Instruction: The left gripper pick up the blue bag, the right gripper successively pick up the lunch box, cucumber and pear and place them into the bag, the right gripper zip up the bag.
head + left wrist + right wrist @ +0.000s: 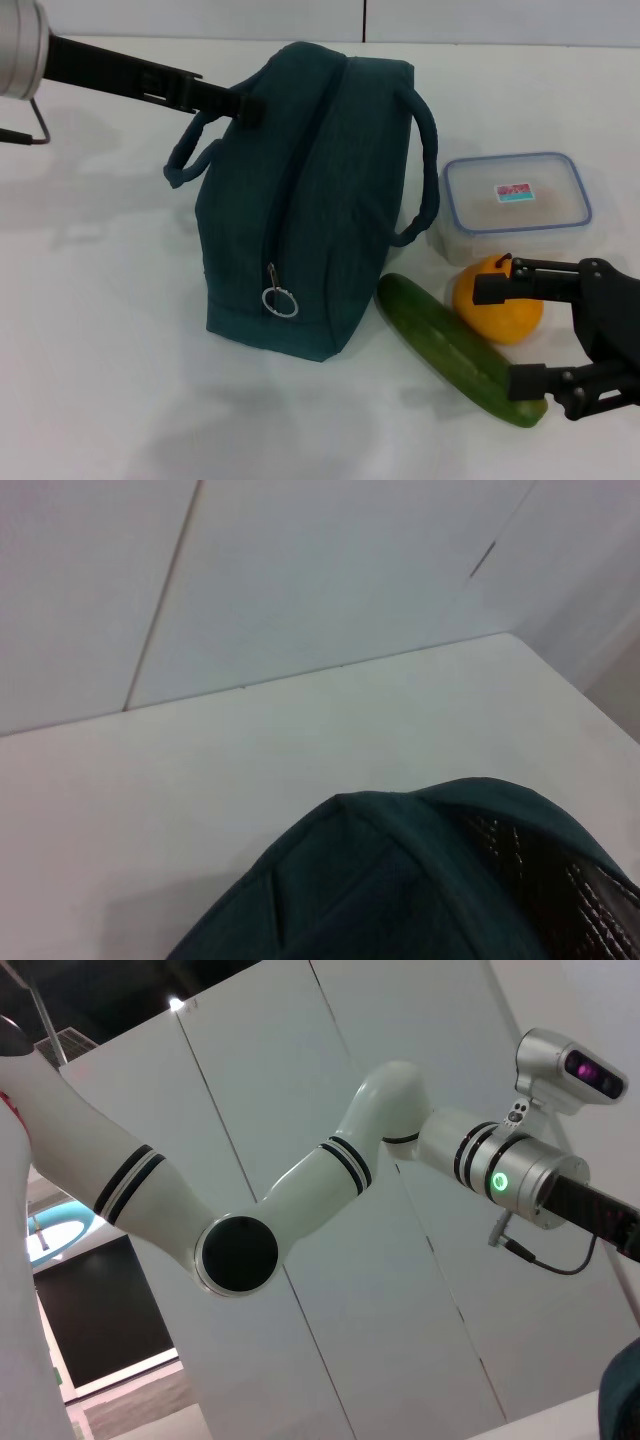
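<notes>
The blue bag (300, 210) stands upright on the white table with its zipper pull ring (279, 301) hanging at the near end. My left gripper (245, 105) reaches in from the far left and is closing on the bag's left handle (195, 145), which is drawn up toward it. The left wrist view shows the bag's top (420, 880) close below. To the right of the bag lie the cucumber (455, 352), the pear (500, 305) and, behind them, the lunch box (515, 200). My right gripper (508, 335) hovers open there, one finger over the pear and the other over the cucumber's near end.
A thin cable hangs from my left wrist at the far left of the table (100, 330). In the right wrist view my left arm (330, 1175) with its green ring light (497, 1182) crosses before white wall panels.
</notes>
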Controlling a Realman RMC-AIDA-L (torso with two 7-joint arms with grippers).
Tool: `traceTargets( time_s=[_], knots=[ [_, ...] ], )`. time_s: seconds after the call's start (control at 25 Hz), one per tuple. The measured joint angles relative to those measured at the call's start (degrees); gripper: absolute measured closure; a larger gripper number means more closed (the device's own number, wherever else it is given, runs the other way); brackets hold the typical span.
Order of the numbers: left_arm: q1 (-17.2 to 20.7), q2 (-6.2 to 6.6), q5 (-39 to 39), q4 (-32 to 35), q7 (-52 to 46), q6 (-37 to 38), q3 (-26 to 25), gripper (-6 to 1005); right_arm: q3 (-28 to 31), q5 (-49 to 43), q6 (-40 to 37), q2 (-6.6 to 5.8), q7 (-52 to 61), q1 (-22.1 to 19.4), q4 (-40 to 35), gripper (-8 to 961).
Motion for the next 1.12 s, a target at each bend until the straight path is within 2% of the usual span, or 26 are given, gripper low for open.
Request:
traceTargets(
  time_s=[0.2, 0.32, 0.52, 0.92, 1.12],
  knots=[
    [-0.9, 0.02, 0.1, -1.8, -0.3, 0.1, 0.5, 350, -0.1, 0.0, 0.1, 0.02, -0.3, 0.0, 0.4, 94],
    [-1.7, 0.45, 0.1, -3.4, -1.1, 0.2, 2.0, 529, 0.0, 0.0, 0.1, 0.00, -0.5, -0.3, 0.9, 94],
    [-4.0, 1.19, 1.8, -6.8, -2.9, 0.4, 4.0, 761, 0.3, -0.1, 0.3, -0.07, -1.1, -1.2, 0.9, 95],
    [-4.6, 0.59, 2.3, -7.1, -3.3, 0.4, 2.9, 849, 1.1, 0.3, 0.7, -0.11, -1.7, -2.3, 1.8, 97],
    [-3.5, 0.57, -0.7, -7.0, -2.8, 0.3, 0.2, 858, 7.8, 0.6, 2.2, 0.55, -3.2, -2.9, 6.7, 97]
  ],
)
